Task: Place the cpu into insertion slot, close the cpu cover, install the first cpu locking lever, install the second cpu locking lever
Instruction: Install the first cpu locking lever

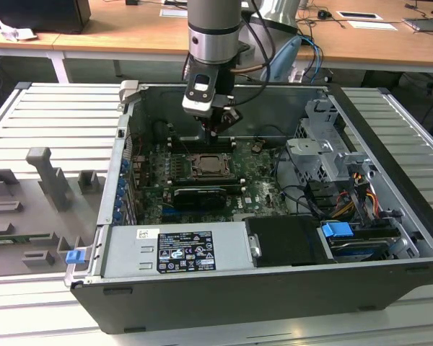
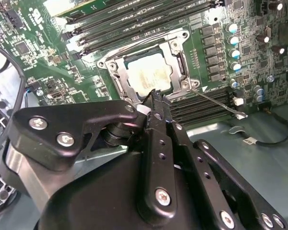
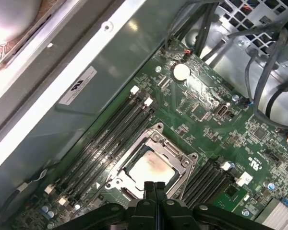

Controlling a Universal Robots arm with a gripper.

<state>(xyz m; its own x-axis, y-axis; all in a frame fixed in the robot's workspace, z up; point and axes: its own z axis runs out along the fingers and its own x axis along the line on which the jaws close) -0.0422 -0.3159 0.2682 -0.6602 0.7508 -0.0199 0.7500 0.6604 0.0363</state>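
Observation:
The cpu (image 2: 151, 76) (image 3: 151, 167) shows its tan metal face inside the insertion slot (image 1: 213, 167) on the green board. The cpu cover (image 2: 180, 57) (image 3: 173, 148), a silvery frame, lies flat around it. A thin metal locking lever (image 2: 218, 103) slants away from one socket corner, over the memory slots. My gripper (image 1: 218, 130) (image 2: 153, 94) (image 3: 153, 184) hangs just above the socket's edge. Its fingers are shut together with nothing between them.
Long black memory slots (image 3: 105, 139) (image 2: 134, 24) flank the socket. A black card (image 1: 196, 196) lies in front of it. Cables and a drive cage (image 1: 325, 155) fill the exterior view's right, the power supply (image 1: 180, 249) the front, and the case walls (image 3: 86, 62) stand close.

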